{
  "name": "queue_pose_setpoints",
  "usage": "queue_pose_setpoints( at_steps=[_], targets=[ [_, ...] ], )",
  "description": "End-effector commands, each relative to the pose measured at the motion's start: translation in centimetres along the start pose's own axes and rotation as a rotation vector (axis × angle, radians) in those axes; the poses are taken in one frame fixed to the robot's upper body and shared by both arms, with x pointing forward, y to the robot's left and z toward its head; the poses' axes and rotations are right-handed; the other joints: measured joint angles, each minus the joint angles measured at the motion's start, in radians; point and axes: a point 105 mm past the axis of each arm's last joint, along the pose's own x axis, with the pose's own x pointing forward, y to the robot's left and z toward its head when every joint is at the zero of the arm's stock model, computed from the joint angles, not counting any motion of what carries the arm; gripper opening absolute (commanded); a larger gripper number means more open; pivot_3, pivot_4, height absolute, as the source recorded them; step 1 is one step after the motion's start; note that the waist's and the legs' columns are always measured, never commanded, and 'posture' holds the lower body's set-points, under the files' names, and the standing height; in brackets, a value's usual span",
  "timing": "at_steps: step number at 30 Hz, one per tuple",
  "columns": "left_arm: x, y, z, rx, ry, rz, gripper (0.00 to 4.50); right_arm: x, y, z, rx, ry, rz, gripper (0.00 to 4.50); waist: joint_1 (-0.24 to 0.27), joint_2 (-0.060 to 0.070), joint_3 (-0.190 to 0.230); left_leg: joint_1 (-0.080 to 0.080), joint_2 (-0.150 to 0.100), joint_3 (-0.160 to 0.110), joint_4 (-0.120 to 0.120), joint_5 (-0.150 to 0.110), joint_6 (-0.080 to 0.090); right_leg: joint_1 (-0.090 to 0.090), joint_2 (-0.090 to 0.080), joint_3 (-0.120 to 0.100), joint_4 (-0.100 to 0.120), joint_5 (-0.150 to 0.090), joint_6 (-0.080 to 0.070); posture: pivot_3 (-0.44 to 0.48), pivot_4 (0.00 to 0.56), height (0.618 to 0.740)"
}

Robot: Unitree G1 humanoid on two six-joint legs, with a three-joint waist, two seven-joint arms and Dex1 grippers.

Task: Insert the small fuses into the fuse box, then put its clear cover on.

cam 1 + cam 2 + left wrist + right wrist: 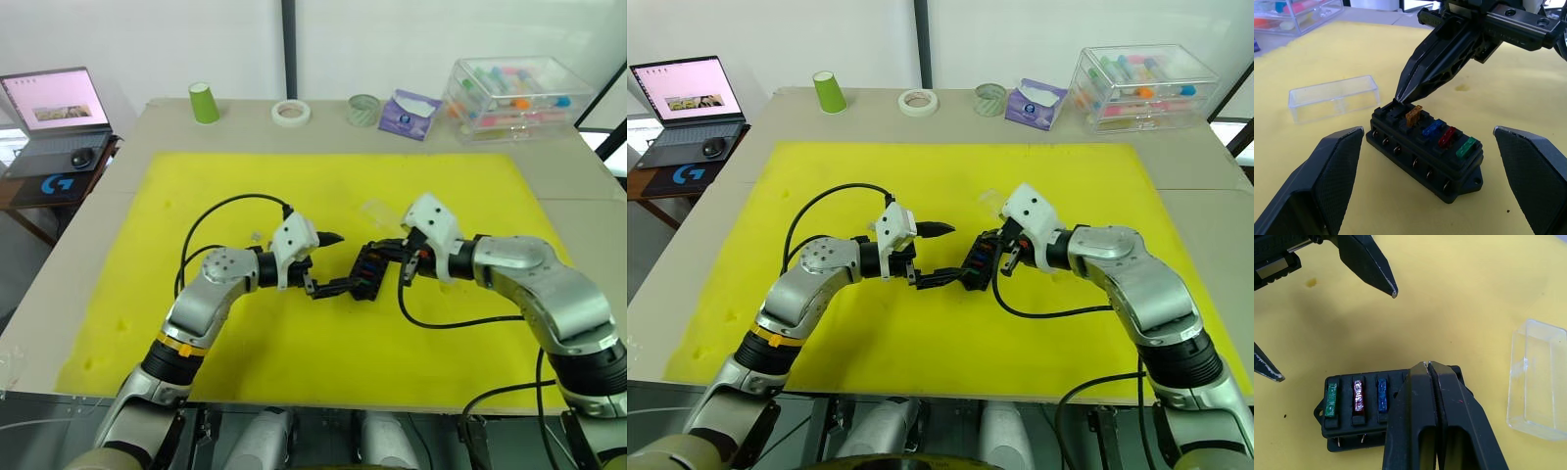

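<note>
A grey worktop [98, 225] carries a yellow mat [294, 343] that covers most of it. Along the far edge stand a large clear storage box [516, 96] at the right corner, a purple tissue pack [409, 113], two tape rolls [291, 112] and a green cup [204, 102]. A laptop [56, 113] sits on a side table off the left edge.

The fuse box [1425, 154], a black block, lies on the mat near the middle of the worktop, between the two grippers. The clear cover [1332, 98] lies on the mat just beside it, on the far side, not touching it.

The left gripper [328, 262] is spread wide, one finger on each side of the fuse box, holding nothing. The right gripper [1426, 364] has its fingers pressed together, the tips down at the end slots of the fuse box; I cannot tell whether anything is pinched between them.

Four of the small fuses [1440, 137] stand in one row of slots: orange-brown, blue, red and green
</note>
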Motion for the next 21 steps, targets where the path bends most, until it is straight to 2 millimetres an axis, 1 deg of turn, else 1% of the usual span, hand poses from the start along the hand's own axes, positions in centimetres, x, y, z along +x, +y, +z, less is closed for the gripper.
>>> queue_pose_setpoints(
  at_steps=[1, 8, 18, 21],
  targets=[
    [0.0, 0.0, 0.8, 0.03, -0.01, -0.008, 4.5, 0.1, 0.2, 0.4, -0.013, -0.021, -0.001, 0.03, 0.0, 0.0, 0.0, 0.0, 0.0, 0.0, 0.0, 0.0, 0.0, 0.0, 0.0, 0.0, 0.0, 0.0, 0.0, 0.0, 0.15, 0.74],
    [-0.1, -0.1, 0.7, 0.026, -0.007, -0.004, 4.5, 0.3, 0.6, 0.2, -0.009, -0.016, 0.007, 0.03, 0.0, 0.0, 0.0, 0.0, 0.0, 0.0, 0.0, 0.0, 0.0, 0.0, 0.0, 0.0, 0.0, 0.0, 0.0, 0.0, 0.15, 0.74],
    [-0.3, 0.0, 0.7, 0.023, -0.003, 0.001, 4.5, 0.8, 0.6, -0.8, -0.027, 0.013, -0.009, 0.03, 0.0, 0.0, 0.0, 0.0, 0.0, 0.0, 0.0, 0.0, 0.0, 0.0, 0.0, 0.0, 0.0, 0.0, 0.0, 0.0, 0.15, 0.74],
    [-0.3, 0.1, 0.7, 0.024, -0.001, 0.007, 4.5, 1.1, 0.8, -1.5, -0.024, 0.03, -0.004, 0.03, 0.0, 0.0, 0.0, 0.0, 0.0, 0.0, 0.0, 0.0, 0.0, 0.0, 0.0, 0.0, 0.0, 0.0, 0.0, 0.0, 0.15, 0.74]
  ],
)
